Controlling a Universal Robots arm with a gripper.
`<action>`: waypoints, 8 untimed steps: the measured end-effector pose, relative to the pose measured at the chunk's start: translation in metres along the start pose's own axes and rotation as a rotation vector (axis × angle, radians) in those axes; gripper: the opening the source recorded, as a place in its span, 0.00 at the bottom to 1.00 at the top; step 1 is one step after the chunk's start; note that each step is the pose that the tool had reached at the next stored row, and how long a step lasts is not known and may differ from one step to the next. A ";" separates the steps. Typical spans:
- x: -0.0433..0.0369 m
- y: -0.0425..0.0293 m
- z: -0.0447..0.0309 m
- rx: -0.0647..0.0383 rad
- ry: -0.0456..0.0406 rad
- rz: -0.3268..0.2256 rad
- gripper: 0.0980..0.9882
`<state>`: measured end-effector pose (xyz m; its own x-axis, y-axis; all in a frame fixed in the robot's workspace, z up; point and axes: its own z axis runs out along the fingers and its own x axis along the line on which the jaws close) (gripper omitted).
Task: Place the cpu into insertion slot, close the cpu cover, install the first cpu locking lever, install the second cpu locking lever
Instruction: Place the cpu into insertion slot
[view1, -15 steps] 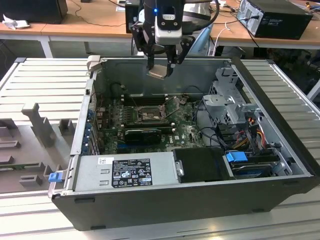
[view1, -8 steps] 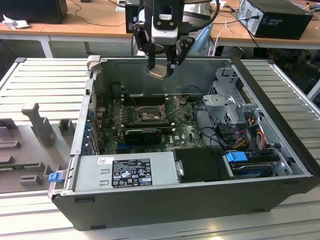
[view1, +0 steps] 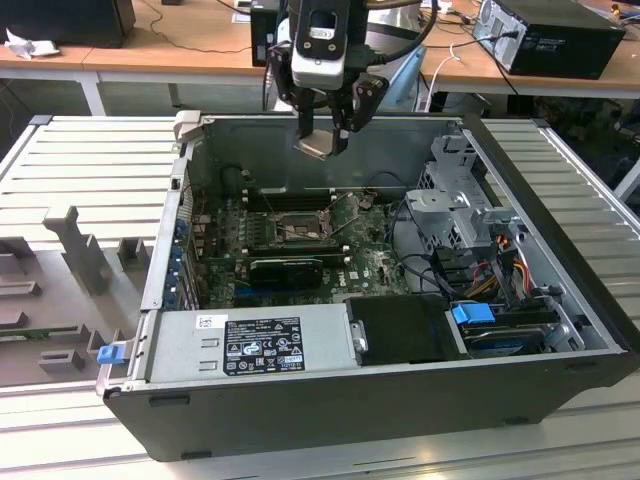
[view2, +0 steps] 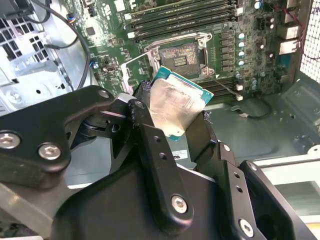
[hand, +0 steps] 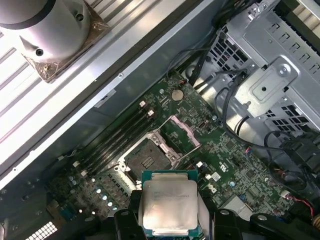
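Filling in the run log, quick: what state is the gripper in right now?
Gripper: shut on the cpu, held in the air above the open computer case, clear of the insertion slot.

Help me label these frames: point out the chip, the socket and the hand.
chip (hand: 169, 204): first wrist view, middle of its silver face.
socket (hand: 147, 156): first wrist view, its dark open middle.
hand (view1: 325, 135): exterior view, midway between the fingertips gripping the chip.

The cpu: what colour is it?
The cpu is silver-grey, green-rimmed; best in the first wrist view.
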<state>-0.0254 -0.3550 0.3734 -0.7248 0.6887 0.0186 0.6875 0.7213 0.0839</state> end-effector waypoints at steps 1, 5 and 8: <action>0.0000 0.0000 0.0000 0.000 -0.0009 0.012 0.48; 0.0000 0.0000 0.0001 -0.001 -0.0045 0.054 0.48; 0.0000 0.0000 0.0001 -0.002 -0.0080 0.098 0.48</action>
<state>-0.0254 -0.3550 0.3733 -0.6541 0.7562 0.0188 0.7547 0.6507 0.0837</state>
